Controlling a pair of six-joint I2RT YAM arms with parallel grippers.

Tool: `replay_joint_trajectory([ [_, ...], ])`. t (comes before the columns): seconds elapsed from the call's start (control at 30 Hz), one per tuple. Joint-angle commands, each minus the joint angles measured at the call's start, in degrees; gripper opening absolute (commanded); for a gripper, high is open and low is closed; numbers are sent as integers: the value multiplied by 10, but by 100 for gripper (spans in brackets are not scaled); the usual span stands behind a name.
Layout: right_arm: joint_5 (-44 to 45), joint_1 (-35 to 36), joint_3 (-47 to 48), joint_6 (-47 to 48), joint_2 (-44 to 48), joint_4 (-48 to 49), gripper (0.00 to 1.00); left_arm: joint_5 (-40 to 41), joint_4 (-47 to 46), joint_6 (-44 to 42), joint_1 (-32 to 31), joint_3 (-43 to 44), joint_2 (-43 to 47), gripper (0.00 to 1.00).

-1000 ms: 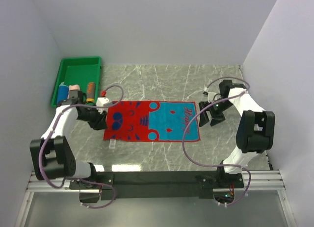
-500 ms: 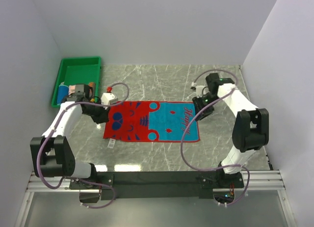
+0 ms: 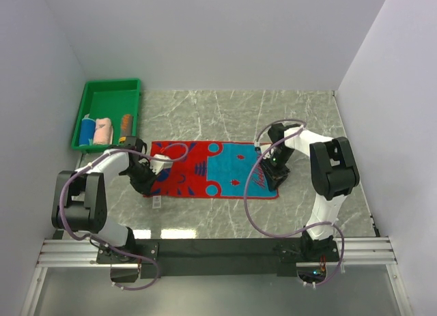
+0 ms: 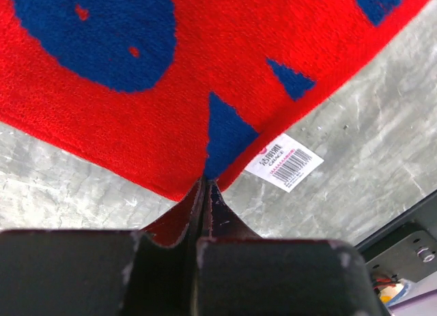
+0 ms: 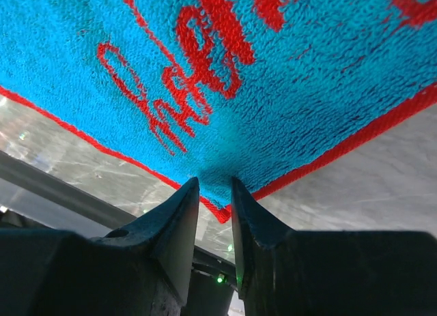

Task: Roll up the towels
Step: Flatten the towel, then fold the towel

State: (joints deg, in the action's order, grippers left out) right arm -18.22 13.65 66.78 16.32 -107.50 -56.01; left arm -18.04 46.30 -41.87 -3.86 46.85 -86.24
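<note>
The red-and-blue towel [image 3: 212, 169] lies flat on the table [image 3: 239, 111] — left gripper [image 4: 205, 186] clamped on its near-left corner, right gripper [image 5: 215, 193] narrowed onto its right edge. Probably three rolled towels [image 3: 102, 130] sit in the tray [image 3: 113, 101].

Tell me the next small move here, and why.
The left gripper is shut on the red-and-blue towel at its left end, the right gripper is still partly open over its right end, and the cloth lies flat on the table. So probably open both and leave the towel lying flat.
</note>
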Motion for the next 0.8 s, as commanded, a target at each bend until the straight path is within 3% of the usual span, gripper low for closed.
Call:
replay_joint_trajectory([
  [0.0, 53, 2, -10, 12, -11, 13, 33, 32, -25, 13, -5, -7, -8, 2],
  [0.17, 93, 1, 6, 26, 10, 6, 34, 17, -6, 4, -6, -3, 4, 3],
  [0.23, 93, -6, 25, 29, 28, -5, 35, -32, 27, -8, -5, 24, 34, 5],
  [0.4, 36, -30, 131, 32, 80, -26, 53, -96, 28, 28, -5, 110, 65, 16],
  [0.47, 20, -38, 159, 14, 84, -17, 55, -92, -4, 75, -4, 157, 43, 18],
  [0.53, 15, -42, 195, -1, 77, 8, 52, -81, -33, 125, -3, 193, 7, 19],
  [0.67, 23, -43, 266, -44, 9, 40, 37, -42, -93, 203, 5, 262, -83, 15],
  [0.77, 23, -43, 294, -59, -44, 51, 34, -39, -110, 246, 13, 318, -149, 11],
])
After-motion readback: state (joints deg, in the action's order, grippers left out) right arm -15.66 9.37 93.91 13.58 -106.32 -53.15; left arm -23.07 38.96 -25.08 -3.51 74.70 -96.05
